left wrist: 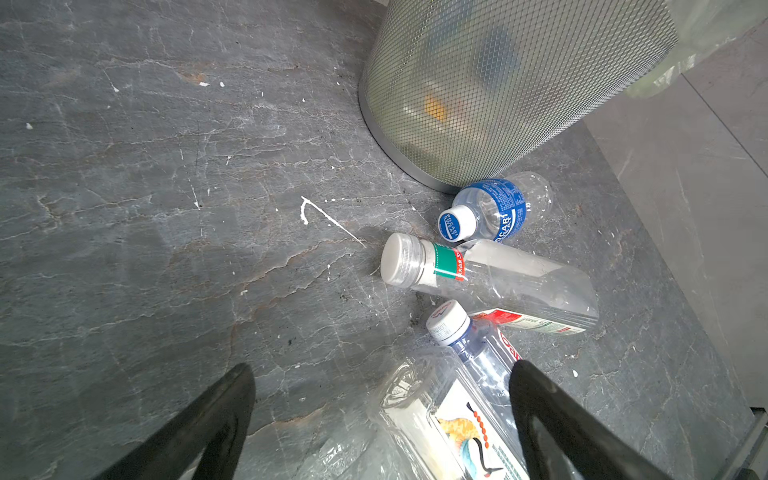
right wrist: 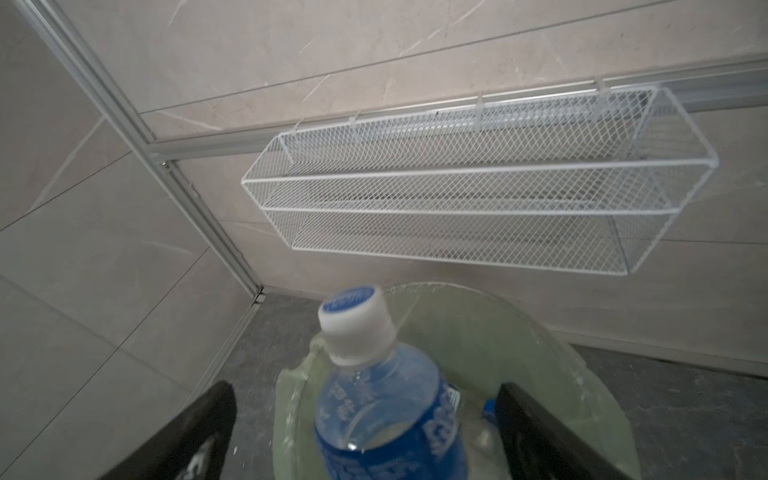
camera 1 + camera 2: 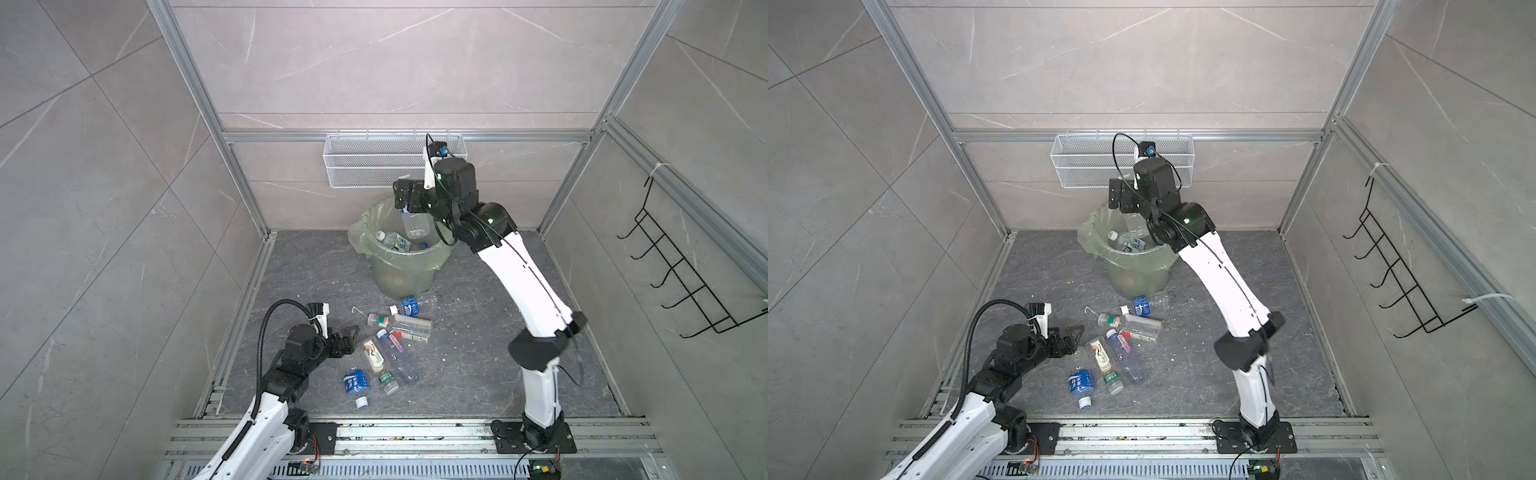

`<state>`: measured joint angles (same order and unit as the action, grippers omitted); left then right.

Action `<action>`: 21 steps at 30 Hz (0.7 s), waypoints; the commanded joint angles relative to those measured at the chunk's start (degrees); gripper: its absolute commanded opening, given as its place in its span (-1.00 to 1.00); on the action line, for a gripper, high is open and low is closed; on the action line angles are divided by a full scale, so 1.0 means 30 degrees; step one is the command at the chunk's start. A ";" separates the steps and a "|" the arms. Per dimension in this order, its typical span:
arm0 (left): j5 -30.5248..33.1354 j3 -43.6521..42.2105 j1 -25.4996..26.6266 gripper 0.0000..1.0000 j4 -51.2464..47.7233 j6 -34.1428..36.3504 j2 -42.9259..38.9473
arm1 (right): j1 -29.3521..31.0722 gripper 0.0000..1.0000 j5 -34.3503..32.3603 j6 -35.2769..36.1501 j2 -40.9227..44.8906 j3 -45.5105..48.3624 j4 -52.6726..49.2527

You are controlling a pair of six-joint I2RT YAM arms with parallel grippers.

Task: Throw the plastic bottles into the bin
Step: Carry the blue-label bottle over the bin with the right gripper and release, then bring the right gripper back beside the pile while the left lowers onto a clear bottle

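Observation:
The bin (image 3: 399, 270) (image 3: 1133, 270), pale green with a bag over its rim, stands at the back of the floor with bottles (image 3: 392, 240) inside. My right gripper (image 3: 401, 199) (image 2: 365, 388) hangs open over it. A blue-labelled plastic bottle (image 3: 417, 226) (image 2: 386, 415) sits free between its spread fingers, blurred, above the bin's mouth. Several plastic bottles lie on the floor in front of the bin, among them a Pocari bottle (image 3: 409, 306) (image 1: 494, 210). My left gripper (image 3: 351, 343) (image 1: 380, 370) is open, low beside them, with a bird-labelled bottle (image 3: 372, 353) (image 1: 449, 424) lying between its fingers.
A white wire mesh basket (image 3: 392, 160) (image 2: 478, 187) hangs on the back wall just above the bin. A black wire rack (image 3: 681, 270) hangs on the right wall. Aluminium frame rails border the grey stone floor. The bin's mesh side (image 1: 498, 91) stands behind the Pocari bottle.

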<state>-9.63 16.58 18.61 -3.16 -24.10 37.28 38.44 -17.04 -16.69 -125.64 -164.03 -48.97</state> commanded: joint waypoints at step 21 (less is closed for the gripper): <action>0.1031 0.0575 -0.0109 1.00 0.0087 -0.0532 0.0383 | -0.0009 0.98 0.0479 0.1433 1.3114 2.0257 0.5210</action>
<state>-7.60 16.58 18.59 -3.57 -24.64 38.79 38.22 -15.38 -13.41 -88.68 -107.74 -36.07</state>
